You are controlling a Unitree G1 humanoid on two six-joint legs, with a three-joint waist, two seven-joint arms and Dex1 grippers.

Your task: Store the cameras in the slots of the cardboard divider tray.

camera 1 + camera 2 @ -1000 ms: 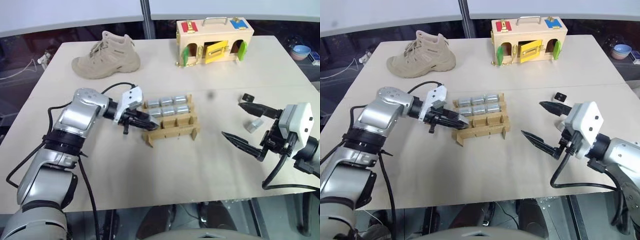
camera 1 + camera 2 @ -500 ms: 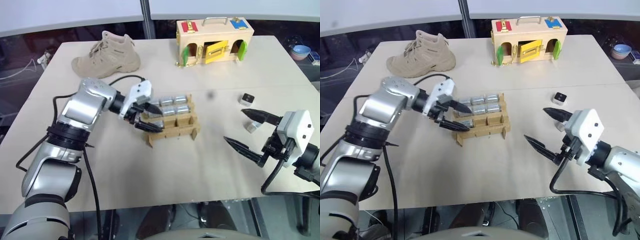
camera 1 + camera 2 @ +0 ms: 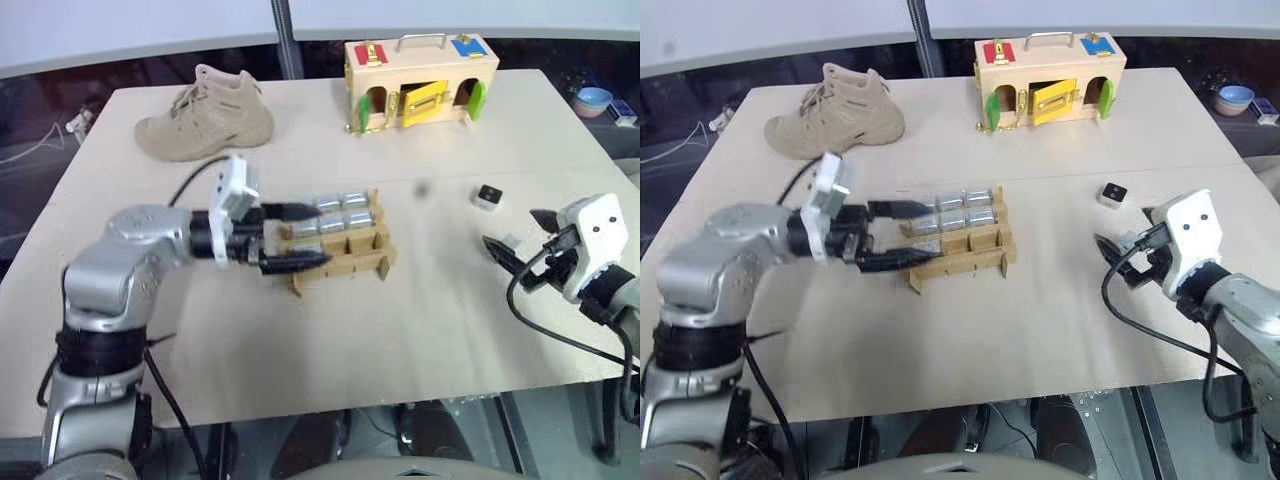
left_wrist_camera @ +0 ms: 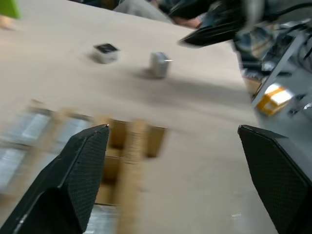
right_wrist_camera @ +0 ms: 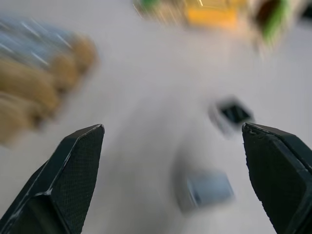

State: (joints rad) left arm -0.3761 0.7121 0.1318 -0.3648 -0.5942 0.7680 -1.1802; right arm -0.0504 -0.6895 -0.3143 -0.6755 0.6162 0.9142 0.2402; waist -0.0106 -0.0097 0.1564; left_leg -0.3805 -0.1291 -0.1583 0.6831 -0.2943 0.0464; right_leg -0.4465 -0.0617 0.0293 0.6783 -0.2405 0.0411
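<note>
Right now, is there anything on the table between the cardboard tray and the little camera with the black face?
No. In the left eye view, bare table runs from the cardboard tray to the black-faced camera.

— How was the light?
— Bright and even from above; the table (image 3: 420, 300) showed only soft, faint shadows and no glare.
— And sharpness?
— Head views were crisp except for the moving left arm. Both wrist views were motion-blurred: the cardboard divider tray (image 4: 126, 146) and cameras (image 5: 209, 187) between the jaws smeared.
</note>
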